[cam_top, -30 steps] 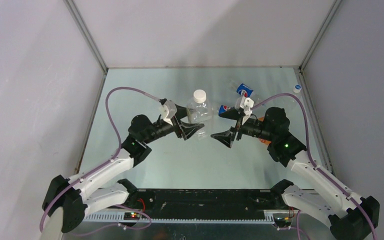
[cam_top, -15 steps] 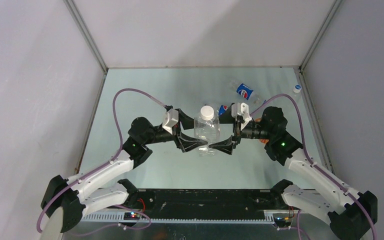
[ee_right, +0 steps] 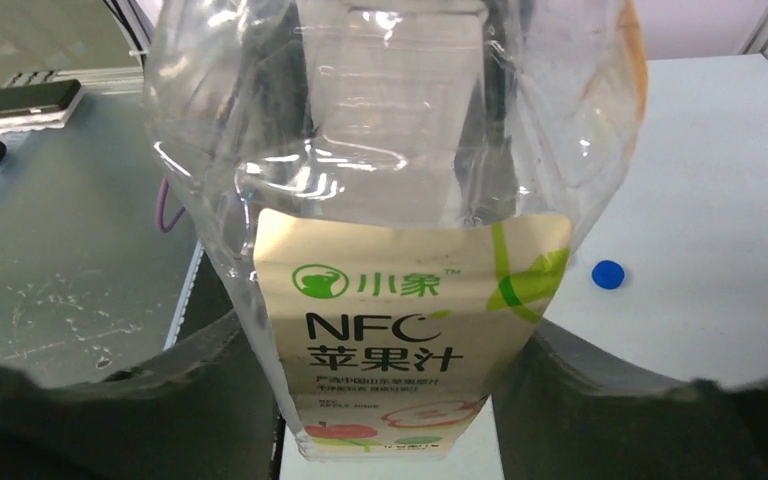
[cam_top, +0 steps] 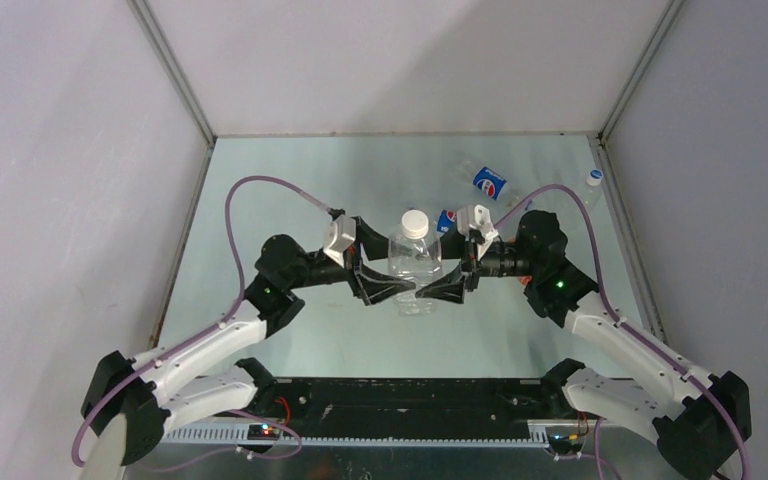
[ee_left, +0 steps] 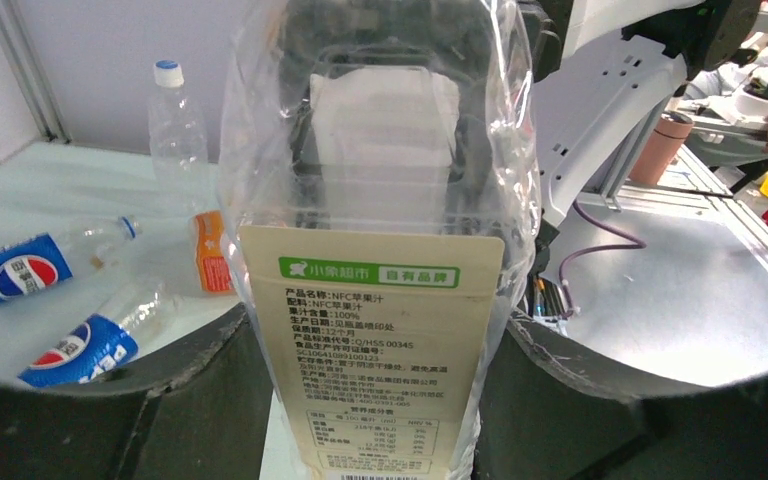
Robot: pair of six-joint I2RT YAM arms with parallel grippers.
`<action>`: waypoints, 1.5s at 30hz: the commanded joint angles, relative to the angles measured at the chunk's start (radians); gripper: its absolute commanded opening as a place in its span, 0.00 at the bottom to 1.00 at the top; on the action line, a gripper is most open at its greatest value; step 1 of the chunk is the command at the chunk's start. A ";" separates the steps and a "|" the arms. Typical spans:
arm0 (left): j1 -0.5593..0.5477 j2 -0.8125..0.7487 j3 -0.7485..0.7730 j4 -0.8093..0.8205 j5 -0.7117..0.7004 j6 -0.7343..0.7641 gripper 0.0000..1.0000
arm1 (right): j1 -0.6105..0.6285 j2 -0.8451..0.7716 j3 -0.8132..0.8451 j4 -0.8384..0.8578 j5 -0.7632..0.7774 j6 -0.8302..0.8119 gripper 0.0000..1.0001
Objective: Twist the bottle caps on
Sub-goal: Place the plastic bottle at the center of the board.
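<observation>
A clear square juice bottle (cam_top: 415, 265) with a cream label is held upright above mid-table, a white cap (cam_top: 415, 222) on its neck. My left gripper (cam_top: 388, 288) is opening around its lower body from the left, and the bottle (ee_left: 375, 250) fills the space between the left gripper's (ee_left: 375, 400) dark fingers. My right gripper (cam_top: 443, 288) is shut on the same bottle (ee_right: 400, 330) from the right, both fingers against its sides. A loose blue cap (ee_right: 608, 274) lies on the table beyond the bottle.
Two Pepsi-labelled bottles (ee_left: 20, 275) (ee_left: 85, 345) and an orange-labelled bottle (ee_left: 210, 255) lie on the table behind the right arm. A small clear bottle with a blue cap (ee_left: 175, 110) stands by the back right corner post. Both Pepsi bottles show from above.
The left gripper brought the bottle nearer. The right gripper moved in from the right and closed from wide open onto the bottle's lower body.
</observation>
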 commanded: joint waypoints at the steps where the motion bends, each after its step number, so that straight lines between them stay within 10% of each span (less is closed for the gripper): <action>1: -0.008 -0.052 0.068 -0.075 -0.096 -0.017 0.73 | 0.017 0.012 0.013 -0.006 0.075 -0.022 0.21; 4: -0.007 -0.094 0.085 -0.201 -0.186 -0.029 0.95 | 0.017 0.011 0.012 -0.051 0.137 -0.060 0.14; 8: -0.008 -0.167 0.126 -0.379 -0.369 -0.031 0.99 | 0.021 0.011 0.005 -0.080 0.238 -0.100 0.14; 25: -0.201 -0.093 0.422 -0.673 -1.068 -0.144 0.85 | 0.188 0.082 -0.035 0.047 0.791 -0.171 0.13; 45: -0.221 0.027 0.425 -0.652 -1.037 -0.147 0.60 | 0.252 0.130 -0.034 0.075 0.880 -0.198 0.13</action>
